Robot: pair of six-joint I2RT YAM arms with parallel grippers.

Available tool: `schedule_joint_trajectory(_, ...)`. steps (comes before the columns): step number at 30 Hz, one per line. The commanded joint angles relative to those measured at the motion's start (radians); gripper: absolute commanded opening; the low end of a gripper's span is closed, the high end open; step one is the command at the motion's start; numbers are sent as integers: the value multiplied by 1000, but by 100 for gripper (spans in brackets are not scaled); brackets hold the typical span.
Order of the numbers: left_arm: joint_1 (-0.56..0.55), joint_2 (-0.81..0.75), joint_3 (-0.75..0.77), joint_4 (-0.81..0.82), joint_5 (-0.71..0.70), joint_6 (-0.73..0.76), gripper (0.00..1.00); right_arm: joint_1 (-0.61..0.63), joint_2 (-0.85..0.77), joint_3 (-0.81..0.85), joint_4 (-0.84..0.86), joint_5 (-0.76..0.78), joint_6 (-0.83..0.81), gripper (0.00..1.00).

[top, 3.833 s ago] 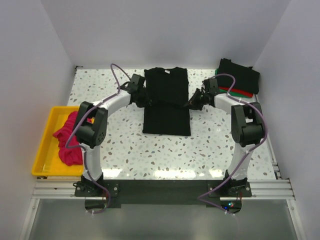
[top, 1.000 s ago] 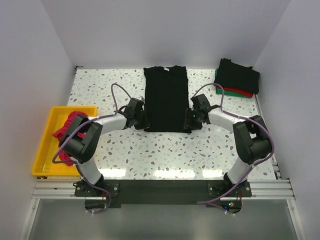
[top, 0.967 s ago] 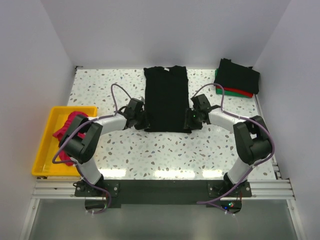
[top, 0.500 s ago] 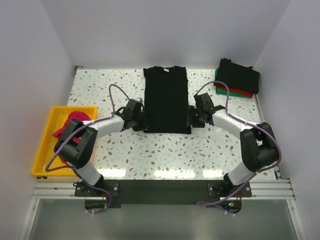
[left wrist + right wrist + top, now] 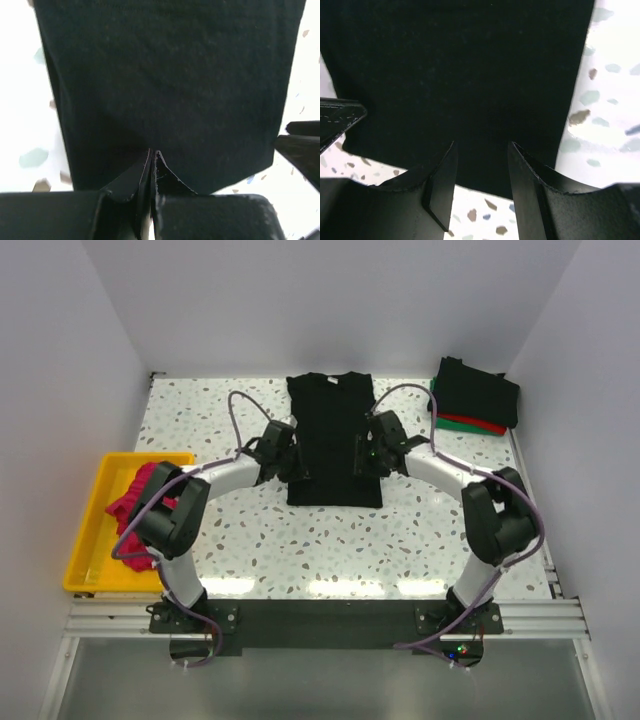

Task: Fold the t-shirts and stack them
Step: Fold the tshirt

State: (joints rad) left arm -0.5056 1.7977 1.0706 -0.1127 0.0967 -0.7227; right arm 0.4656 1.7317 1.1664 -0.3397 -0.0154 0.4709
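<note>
Black shirt (image 5: pixel 334 440) spread flat at the middle of the table (image 5: pixel 420 530), neck toward the far wall. Left claw (image 5: pixel 152 152) pressed together over its near-left edge; right claw (image 5: pixel 481 145) parted above its near-right edge. Folded stack (image 5: pixel 475 395) at the far right corner. Pink shirt (image 5: pixel 140 515) heaped in yellow tray (image 5: pixel 85 540).

Robotics lab test cell, viewed from above.

Plain white walls (image 5: pixel 330 300) close in three sides of a speckled, stone-patterned desk (image 5: pixel 300 540) lit bright from overhead. Two white-and-black robot arms, left arm (image 5: pixel 225 475) and right arm (image 5: pixel 440 468), are bolted to an aluminium rail (image 5: pixel 320 618) behind the tools, and purple cables (image 5: pixel 235 410) loop off them. A yellow plastic tray (image 5: pixel 85 540) sits well to the left of the left tool (image 5: pixel 300 468). A stack of folded shirts (image 5: pixel 475 395) lies beyond and to the right of the right tool (image 5: pixel 362 458).
</note>
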Motion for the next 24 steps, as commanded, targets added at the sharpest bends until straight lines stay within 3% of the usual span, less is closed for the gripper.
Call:
schedule_joint_trajectory(1, -5, 60, 40, 67, -20, -12, 6, 5, 72, 33, 53, 29, 11, 49)
schedule_joint_trajectory(9, -39, 39, -153, 136, -18, -53, 4, 13, 85, -157, 116, -3, 58, 49)
schedule_joint_trajectory(18, -171, -190, -409, 116, -66, -135, 4, 42, -217, -488, 117, -69, 87, 49)
schedule_joint_trajectory(24, -301, -374, -546, 33, -94, -233, 4, 134, -472, -666, 65, -132, 156, 49)
